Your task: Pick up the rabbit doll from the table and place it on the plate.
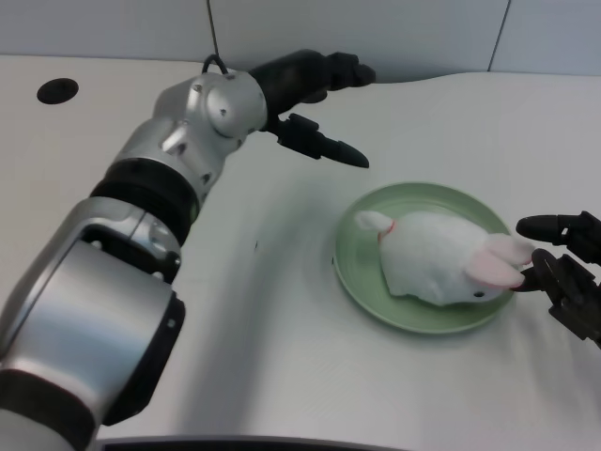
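Rabbit doll (pixel 441 268) first, since it decides everything: it lies on its side on the green plate (pixel 362 282), tail toward the left rim, pink-lined ears reaching past the right rim. Going down in size — the white table (pixel 282 357) carries the plate right of centre, and the silver left forearm (pixel 141 207) sweeps up from the lower left, well apart from it. The left hand (pixel 310 103) hovers beyond the plate with fingers spread, holding nothing. The idle right hand (pixel 563 272) sits just beside the ears. By my judgement the placing looks done; the risk now is a stray sweep of either hand catching the overhanging ears — tugging the soft doll off the shallow rim.
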{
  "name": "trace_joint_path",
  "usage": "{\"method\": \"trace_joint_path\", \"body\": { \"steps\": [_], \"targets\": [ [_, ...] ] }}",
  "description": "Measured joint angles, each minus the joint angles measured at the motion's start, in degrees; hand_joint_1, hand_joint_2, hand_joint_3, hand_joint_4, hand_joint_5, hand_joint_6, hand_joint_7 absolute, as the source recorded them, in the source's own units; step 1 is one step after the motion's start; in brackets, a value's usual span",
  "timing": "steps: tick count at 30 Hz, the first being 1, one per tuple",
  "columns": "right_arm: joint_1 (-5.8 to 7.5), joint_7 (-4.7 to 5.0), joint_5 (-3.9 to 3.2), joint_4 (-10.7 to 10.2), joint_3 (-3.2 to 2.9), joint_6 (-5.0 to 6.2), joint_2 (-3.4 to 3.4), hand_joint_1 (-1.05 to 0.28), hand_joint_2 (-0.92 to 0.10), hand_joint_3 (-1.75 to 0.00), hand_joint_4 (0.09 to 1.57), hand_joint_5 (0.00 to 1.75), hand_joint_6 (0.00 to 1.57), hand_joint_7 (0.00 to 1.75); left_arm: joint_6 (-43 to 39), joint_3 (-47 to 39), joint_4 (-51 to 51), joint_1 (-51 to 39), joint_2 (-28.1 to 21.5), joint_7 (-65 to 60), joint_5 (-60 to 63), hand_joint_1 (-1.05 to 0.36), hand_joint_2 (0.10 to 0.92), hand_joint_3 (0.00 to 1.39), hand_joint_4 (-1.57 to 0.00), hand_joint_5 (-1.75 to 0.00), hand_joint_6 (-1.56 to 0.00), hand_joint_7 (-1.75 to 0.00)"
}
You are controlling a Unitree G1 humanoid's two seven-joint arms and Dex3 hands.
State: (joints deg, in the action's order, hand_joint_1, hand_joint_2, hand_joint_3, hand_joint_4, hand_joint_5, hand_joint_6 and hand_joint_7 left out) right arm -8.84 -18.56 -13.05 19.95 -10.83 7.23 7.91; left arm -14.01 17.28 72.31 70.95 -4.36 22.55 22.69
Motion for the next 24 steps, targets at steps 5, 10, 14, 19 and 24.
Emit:
{"method": "trace_joint_path", "body": {
  "steps": [5, 10, 14, 19, 24],
  "targets": [
    [-0.09, 0.03, -0.02, 0.0, -0.04, 0.01, 0.12, -0.27, -0.92, -0.51, 0.28, 1.43, 0.35, 0.99, -3.9, -4.7, -3.6, -6.7, -4.2, 4.9, -6.1, -0.82, 0.921, 0.22, -0.04, -0.5, -0.19, -0.07],
    [-0.28, -0.14, -0.06, 0.2, -0.1, 0.02, 0.41, -0.27, -0.92, -0.51, 0.28, 1.42, 0.35, 1.0, -6.0, -9.2, -10.6, -17.1, -8.0, 8.4, -12.1, -0.73, 0.921, 0.24, -0.13, -0.53, -0.27, -0.08],
    [-0.51, -0.07, 0.09, 0.9, -0.08, 0.23, 0.6, -0.27, -0.92, -0.51, 0.28, 1.41, 0.35, 1.0, -5.1, -13.4, -19.3, -26.8, -9.7, 9.4, -17.8, -0.64, 0.921, 0.28, -0.33, -0.62, -0.38, -0.1],
    [-0.66, 0.03, 0.19, 1.1, -0.05, 0.45, 0.69, -0.27, -0.92, -0.53, 0.29, 1.41, 0.35, 1.0, -1.6, -16.4, -28.0, -37.0, -10.2, 9.0, -21.9, -0.6, 0.921, 0.33, -0.41, -0.83, -0.56, -0.11],
    [-0.82, -0.34, -0.11, 1.8, -0.29, 0.51, 0.74, -0.27, -0.92, -0.52, 0.29, 1.41, 0.35, 1.0, 5.3, -18.3, -32.4, -43.8, -10.7, 7.4, -23.2, -0.61, 0.921, 0.33, -0.31, -1.24, -0.68, -0.19]
  ]
}}
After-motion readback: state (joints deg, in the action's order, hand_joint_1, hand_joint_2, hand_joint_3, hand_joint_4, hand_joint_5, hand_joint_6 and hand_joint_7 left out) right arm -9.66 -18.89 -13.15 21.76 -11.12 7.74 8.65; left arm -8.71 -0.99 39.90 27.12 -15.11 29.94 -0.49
